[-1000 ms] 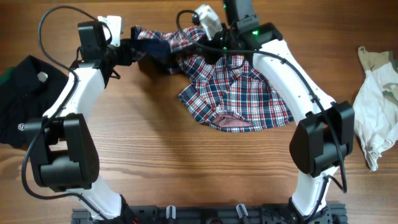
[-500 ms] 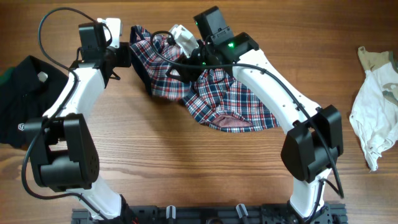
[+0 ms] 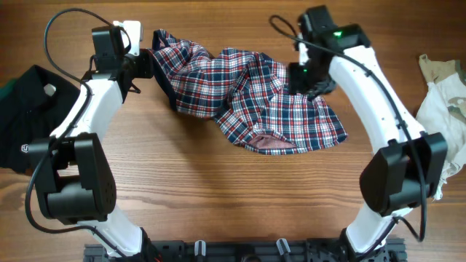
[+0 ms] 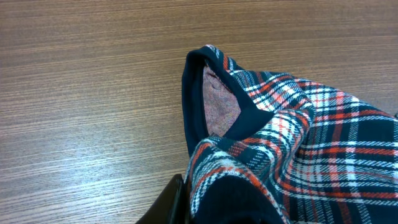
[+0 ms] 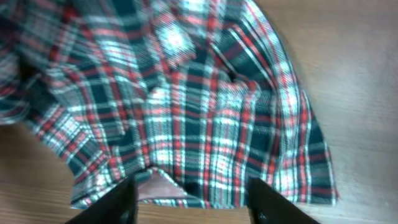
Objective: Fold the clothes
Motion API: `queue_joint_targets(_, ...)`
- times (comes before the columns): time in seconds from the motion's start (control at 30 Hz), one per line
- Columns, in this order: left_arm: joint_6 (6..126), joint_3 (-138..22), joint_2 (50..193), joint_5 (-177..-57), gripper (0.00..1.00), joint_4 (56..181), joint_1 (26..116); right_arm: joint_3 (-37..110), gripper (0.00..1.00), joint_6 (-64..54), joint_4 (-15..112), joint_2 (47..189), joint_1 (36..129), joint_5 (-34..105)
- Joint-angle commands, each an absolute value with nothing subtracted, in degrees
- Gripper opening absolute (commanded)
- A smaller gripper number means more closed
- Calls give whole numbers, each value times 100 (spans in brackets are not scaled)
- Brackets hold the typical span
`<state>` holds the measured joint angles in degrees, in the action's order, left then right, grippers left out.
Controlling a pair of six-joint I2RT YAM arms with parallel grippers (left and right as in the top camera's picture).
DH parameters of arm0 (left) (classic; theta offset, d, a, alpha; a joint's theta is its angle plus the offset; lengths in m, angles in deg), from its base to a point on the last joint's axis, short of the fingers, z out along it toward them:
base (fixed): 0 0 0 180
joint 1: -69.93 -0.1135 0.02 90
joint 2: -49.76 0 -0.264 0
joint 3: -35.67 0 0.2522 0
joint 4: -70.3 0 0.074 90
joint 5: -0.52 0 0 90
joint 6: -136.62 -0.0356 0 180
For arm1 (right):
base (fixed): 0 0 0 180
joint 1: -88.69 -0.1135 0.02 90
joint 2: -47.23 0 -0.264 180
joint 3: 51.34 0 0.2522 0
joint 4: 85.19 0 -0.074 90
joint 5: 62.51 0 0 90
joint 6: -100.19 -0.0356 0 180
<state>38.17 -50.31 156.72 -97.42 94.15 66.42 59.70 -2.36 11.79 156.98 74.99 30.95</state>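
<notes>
Plaid shirt [image 3: 247,94]: upper centre.
Black garment [image 3: 22,120]: left edge, overhead only.
Pale garment [image 3: 439,113]: right edge.
Left gripper [image 3: 150,64]: clamps shirt.
Right gripper [image 5: 189,190]: jaws apart.

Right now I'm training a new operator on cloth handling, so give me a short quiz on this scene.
1. True or false: the right gripper is shut on the shirt.
2. Which holds the shirt: A left gripper, B right gripper, C neither?
3. Fill in: the black garment lies on the robot's ____ side.
Key: 1 false, it is open; 2 A; 3 left.
</notes>
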Motion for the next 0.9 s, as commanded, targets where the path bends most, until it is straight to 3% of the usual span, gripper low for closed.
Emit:
queue_joint_targets(0.0,3852,-5053,15517,-9690,15,9406,6589,5408,25,-345,1164,15652,7810,3681)
queue_joint_targets(0.07,3852,-5053,15517,-9690,15,9432,6589,4838,4,-352,1496,15652,7875,3655)
queue_joint_targets(0.4,3850,-5053,15519,-9690,21,9539,6589,3238,4,-990,2851,15652,8146,2599)
queue_joint_targets(0.6,3850,-5053,15519,-9688,23,9550,6589,3128,4,-940,3881,15700,8313,2619)
queue_joint_targets(0.87,3848,-5053,15519,-9688,24,9585,6589,3128,4,-874,4178,16522,8407,2619)
